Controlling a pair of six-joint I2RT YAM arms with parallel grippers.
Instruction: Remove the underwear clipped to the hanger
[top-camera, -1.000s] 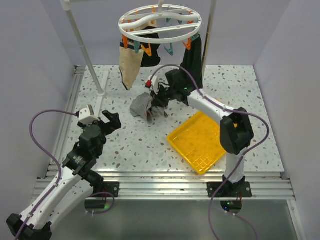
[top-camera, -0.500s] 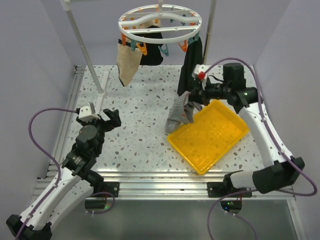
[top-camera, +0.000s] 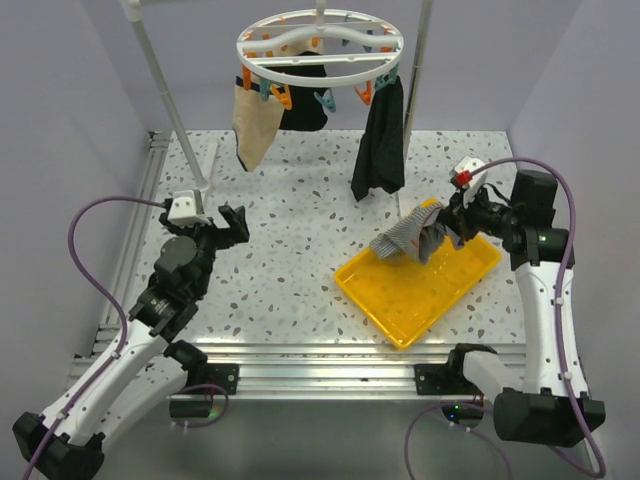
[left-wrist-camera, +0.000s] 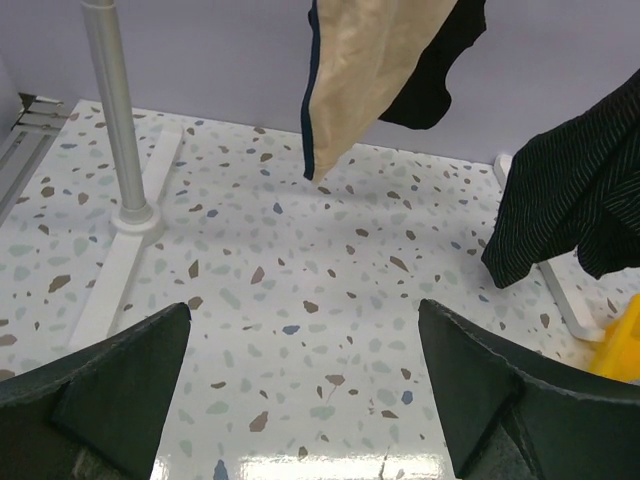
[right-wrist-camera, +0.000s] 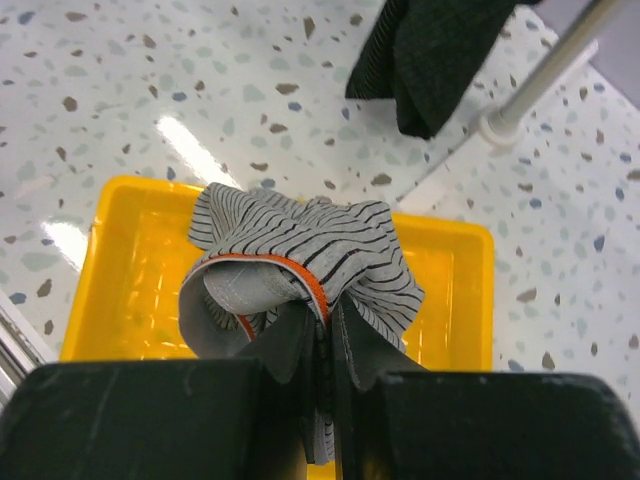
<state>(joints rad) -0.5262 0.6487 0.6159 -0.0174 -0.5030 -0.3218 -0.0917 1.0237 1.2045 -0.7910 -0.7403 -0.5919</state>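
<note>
Drop next: your right gripper (top-camera: 450, 225) is pinched on the striped underwear (top-camera: 405, 241) over the yellow tray (top-camera: 395, 300); lower first, then release. Left gripper (top-camera: 222, 228) idle, jaws wide.

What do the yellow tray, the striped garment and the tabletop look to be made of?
The tray is likely moulded plastic: glossy yellow with a grid-patterned floor. The striped garment looks like soft matte knit fabric, crumpled in limp folds, with orange trim at the band. The tabletop has a speckled terrazzo look, smooth enough to reflect lights. Whether it is stone or laminate cannot be told.
</note>
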